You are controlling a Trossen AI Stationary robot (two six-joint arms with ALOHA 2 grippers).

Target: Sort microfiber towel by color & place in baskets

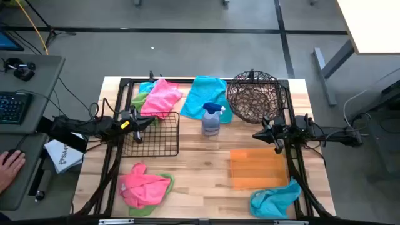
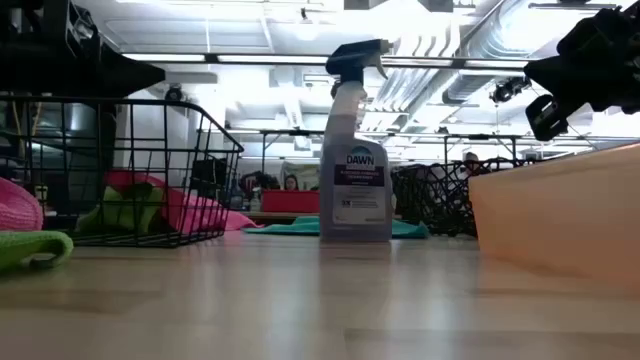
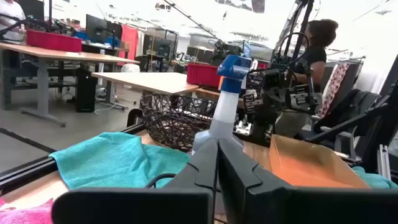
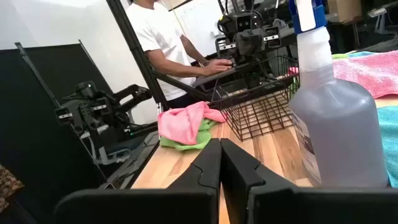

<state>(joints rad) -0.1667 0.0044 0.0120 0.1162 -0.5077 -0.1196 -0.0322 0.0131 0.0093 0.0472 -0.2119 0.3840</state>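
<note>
From above, the pink towel (image 1: pixel 160 97) and the green one (image 1: pixel 140 99) at the table's far left run together where they overlap, and the black frame bar cuts across them; a teal towel (image 1: pixel 207 95) lies beside them, partly behind the spray bottle (image 1: pixel 211 119). At the near edge a pink-and-green heap (image 1: pixel 145 185) sits left, and a teal heap (image 1: pixel 275 199) at the right corner. The left gripper (image 1: pixel 149 121) hangs over the wire basket (image 1: pixel 156 139), fingers pressed together with nothing between them; its wrist camera sees the two dark fingers (image 3: pixel 239 176) meeting in a thin seam. The right gripper (image 1: pixel 258 134) hovers between the woven bowl (image 1: pixel 254 95) and the orange tray (image 1: pixel 258 167), likewise closed tight and empty. At table height the tray's wall (image 2: pixel 560 215) blocks whatever lies beyond it. All three baskets look empty. A person's hand (image 1: pixel 11 164) rests on the desk at left.
</note>
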